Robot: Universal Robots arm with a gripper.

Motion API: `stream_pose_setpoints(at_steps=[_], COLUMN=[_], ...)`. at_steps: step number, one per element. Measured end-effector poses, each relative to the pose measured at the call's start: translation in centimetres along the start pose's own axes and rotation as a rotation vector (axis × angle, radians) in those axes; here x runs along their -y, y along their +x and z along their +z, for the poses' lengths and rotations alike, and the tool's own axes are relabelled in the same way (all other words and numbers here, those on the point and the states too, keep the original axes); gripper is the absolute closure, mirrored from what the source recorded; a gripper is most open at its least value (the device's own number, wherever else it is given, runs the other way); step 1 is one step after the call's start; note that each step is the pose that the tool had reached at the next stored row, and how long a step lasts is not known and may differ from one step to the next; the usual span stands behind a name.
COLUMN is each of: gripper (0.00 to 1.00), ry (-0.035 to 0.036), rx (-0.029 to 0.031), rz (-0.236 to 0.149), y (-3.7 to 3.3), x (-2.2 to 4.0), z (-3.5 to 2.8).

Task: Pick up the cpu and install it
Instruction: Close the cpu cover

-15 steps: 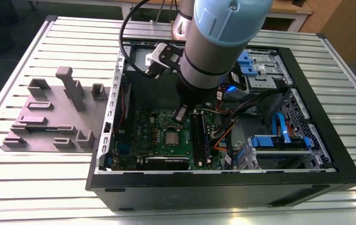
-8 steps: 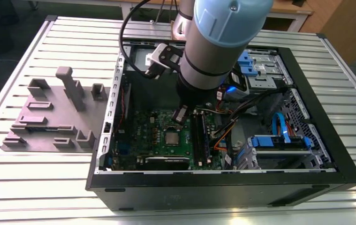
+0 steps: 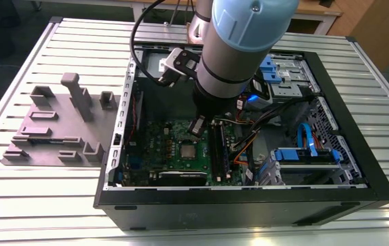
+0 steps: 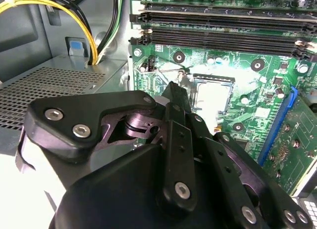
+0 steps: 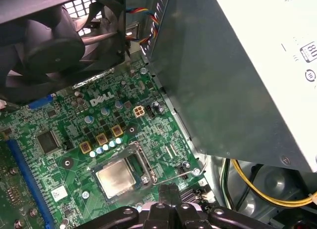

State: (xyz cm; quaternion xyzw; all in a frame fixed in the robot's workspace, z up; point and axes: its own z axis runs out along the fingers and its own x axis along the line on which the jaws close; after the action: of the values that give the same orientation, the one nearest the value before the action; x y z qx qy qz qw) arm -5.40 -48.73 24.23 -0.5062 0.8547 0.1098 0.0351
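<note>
- Lying on its side on a slatted metal table point(image 3: 30, 205), an open black computer case point(image 3: 249, 205) takes up most of the exterior view; a grey fixture plate point(image 3: 50, 133) with upright blocks sits on the table toward the exterior view's left, apart from the case
- Reaching down into the case, the robot arm point(image 3: 235, 46) ends above the green motherboard point(image 3: 170, 138); a large grey power-supply box point(image 5: 237, 75) stands beside the board in the first wrist view, with yellow cables point(image 5: 257, 187) under it
- A black fan point(image 5: 59, 46) sits over the board's far edge in the first wrist view; long black memory slots point(image 4: 223, 21) run across the board in the second wrist view
- The gripper point(image 5: 168, 194) hangs just above the board, near the socket frame point(image 5: 124, 172); its fingers are together
- The cpu point(image 5: 116, 178) lies flat inside the socket frame, silver top up, apart from the gripper; it also shows as a small grey square point(image 3: 188, 150) on the board in the exterior view
</note>
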Motion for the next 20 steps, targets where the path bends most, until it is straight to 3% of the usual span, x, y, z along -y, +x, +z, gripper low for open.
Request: stream_pose_setpoints(at_steps=[16,20], gripper=[0.89,0.89], ry=[0.0011,0.0009], rx=[-0.0017,-0.0017], rz=[0.0,0.0], y=[0.13,0.66], x=[0.02,0.19], z=[-0.02,-0.14])
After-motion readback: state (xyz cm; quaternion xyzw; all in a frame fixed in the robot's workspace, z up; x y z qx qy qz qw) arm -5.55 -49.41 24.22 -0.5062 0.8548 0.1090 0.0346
